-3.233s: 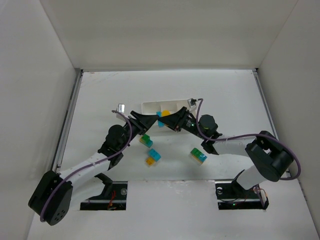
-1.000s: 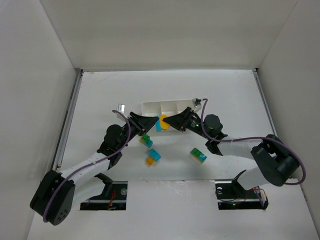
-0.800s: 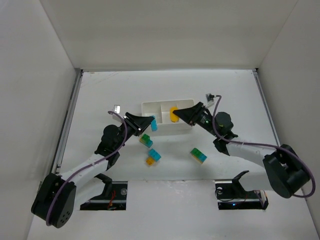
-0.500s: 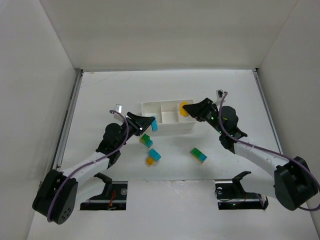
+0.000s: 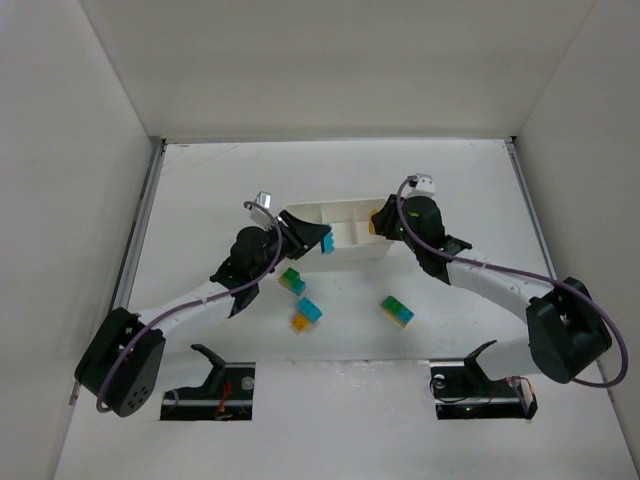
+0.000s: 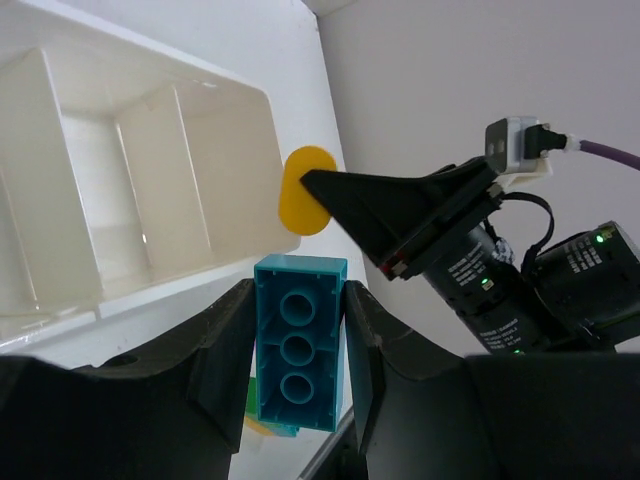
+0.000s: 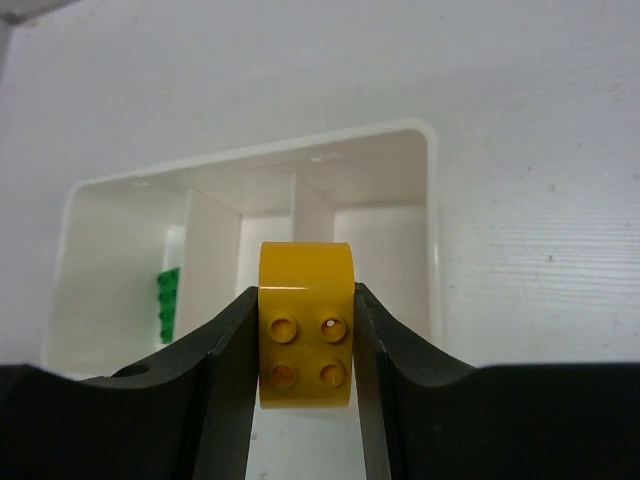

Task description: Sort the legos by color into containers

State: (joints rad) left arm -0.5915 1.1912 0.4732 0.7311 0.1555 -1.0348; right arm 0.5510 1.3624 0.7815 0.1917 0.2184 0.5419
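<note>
My left gripper (image 5: 322,240) is shut on a cyan brick (image 5: 327,244) at the front wall of the white tray (image 5: 340,207), near its middle. In the left wrist view the cyan brick (image 6: 300,340) shows its hollow underside between my fingers (image 6: 225,350), with the left gripper (image 6: 297,300) just in front of the tray (image 6: 150,60). My right gripper (image 5: 378,222) is shut on a yellow brick (image 5: 373,222) above the tray's right end. That yellow brick (image 7: 305,325) sits studs-forward in the right gripper (image 7: 305,300). A green brick (image 7: 167,300) lies in the tray's (image 7: 250,160) left compartment.
Three two-colour stacks lie on the table in front of the tray: green on cyan (image 5: 291,281), cyan on orange (image 5: 305,315), and green-cyan-yellow (image 5: 397,311). White walls enclose the table on three sides. The right gripper's yellow brick (image 6: 305,190) also shows in the left wrist view.
The two grippers, close together in front of the tray, have parted. The right one carried the yellow brick right and back over the tray's right end. The left one moved right with the cyan brick.
</note>
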